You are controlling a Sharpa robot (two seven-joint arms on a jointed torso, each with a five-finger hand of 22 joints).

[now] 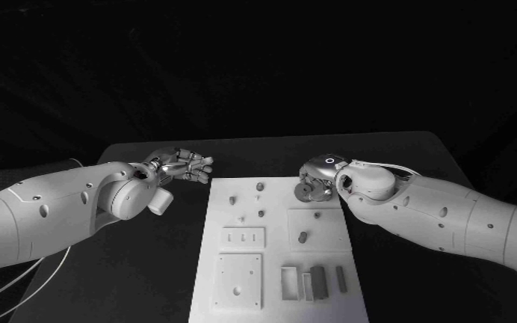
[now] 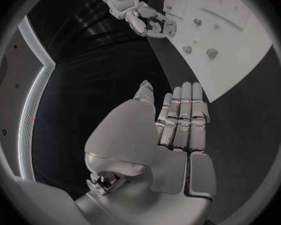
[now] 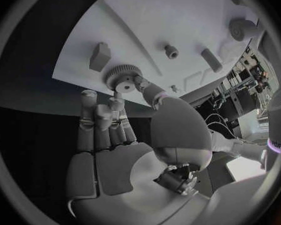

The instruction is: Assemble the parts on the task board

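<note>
The white task board [image 1: 275, 263] lies in the middle of the black table. A toothed gear [image 3: 122, 76] sits at the board's far right corner, and it shows as a dark round piece [image 1: 308, 191] under my right hand [image 1: 320, 179]. That hand's thumb tip touches the gear's rim while its other fingers [image 3: 100, 117] are curled beside it, just off the board's edge. My left hand [image 1: 183, 164] hovers over the bare table off the board's far left corner, fingers [image 2: 183, 115] straight and holding nothing. The right hand [image 2: 147, 20] also appears at the board's edge.
Several small pegs [image 1: 262, 200] stand on the board's far half. Two recessed square plates [image 1: 238, 278] lie at its near left, and upright bars [image 1: 316, 280] at its near right. A block [image 3: 100, 55], a peg [image 3: 171, 50] and a spool [image 3: 243, 30] stand left of the gear or nearer than it.
</note>
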